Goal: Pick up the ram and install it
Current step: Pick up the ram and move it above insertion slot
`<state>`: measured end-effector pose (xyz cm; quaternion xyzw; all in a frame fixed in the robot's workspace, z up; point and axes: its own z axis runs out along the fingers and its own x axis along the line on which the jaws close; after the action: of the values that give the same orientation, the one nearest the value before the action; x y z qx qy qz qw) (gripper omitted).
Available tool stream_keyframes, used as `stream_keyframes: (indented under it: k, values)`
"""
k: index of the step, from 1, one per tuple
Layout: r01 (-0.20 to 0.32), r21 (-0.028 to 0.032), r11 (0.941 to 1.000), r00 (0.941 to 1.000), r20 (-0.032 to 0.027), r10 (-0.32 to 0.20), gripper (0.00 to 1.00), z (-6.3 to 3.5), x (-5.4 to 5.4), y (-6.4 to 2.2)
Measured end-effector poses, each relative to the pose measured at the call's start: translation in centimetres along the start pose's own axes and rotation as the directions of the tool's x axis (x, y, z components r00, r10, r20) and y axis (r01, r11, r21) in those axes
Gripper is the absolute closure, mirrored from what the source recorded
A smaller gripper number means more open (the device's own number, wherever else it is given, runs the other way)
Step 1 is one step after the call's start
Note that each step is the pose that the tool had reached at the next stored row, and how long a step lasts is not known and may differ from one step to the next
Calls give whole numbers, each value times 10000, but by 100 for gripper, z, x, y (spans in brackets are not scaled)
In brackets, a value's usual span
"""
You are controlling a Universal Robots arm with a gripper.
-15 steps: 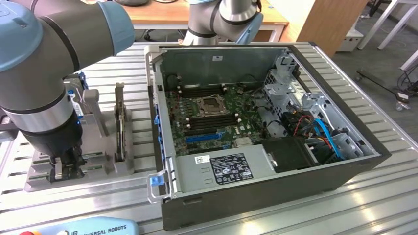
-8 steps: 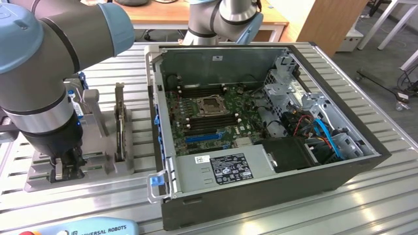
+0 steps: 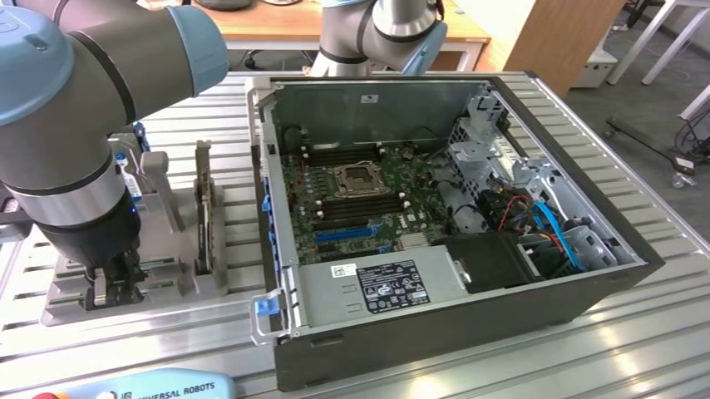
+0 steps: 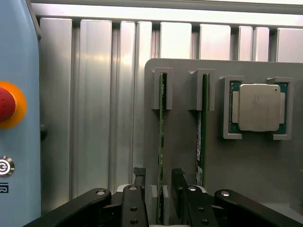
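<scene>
Two ram sticks stand on edge in slots of the grey holder (image 4: pixel 184 142). One thin green ram stick (image 4: pixel 161 123) runs straight between my fingers; the other ram stick (image 4: pixel 202 127) stands one slot over, just outside them. My gripper (image 4: pixel 158 174) is open, with a black fingertip (image 4: pixel 138 172) on each side of the first stick and a small gap to it on both sides. In the exterior view my gripper (image 3: pixel 111 287) is low over the holder (image 3: pixel 166 283), at that view's left, and hides only the middle of the sticks there.
A square silver processor chip (image 4: pixel 258 108) sits in its own pocket of the holder. A dark expansion card (image 3: pixel 203 208) stands upright on the holder. The open computer case (image 3: pixel 621 249) with its motherboard (image 3: pixel 367 208) lies to the exterior view's right. A teach pendant (image 3: pixel 145 386) lies at the front.
</scene>
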<state>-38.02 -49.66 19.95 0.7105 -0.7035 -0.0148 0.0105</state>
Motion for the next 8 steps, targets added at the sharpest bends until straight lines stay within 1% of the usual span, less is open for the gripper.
stream_keyframes:
  k: [8]
  values:
    - [-1,-2,10000,10000,-1,1,64,9,-3,4]
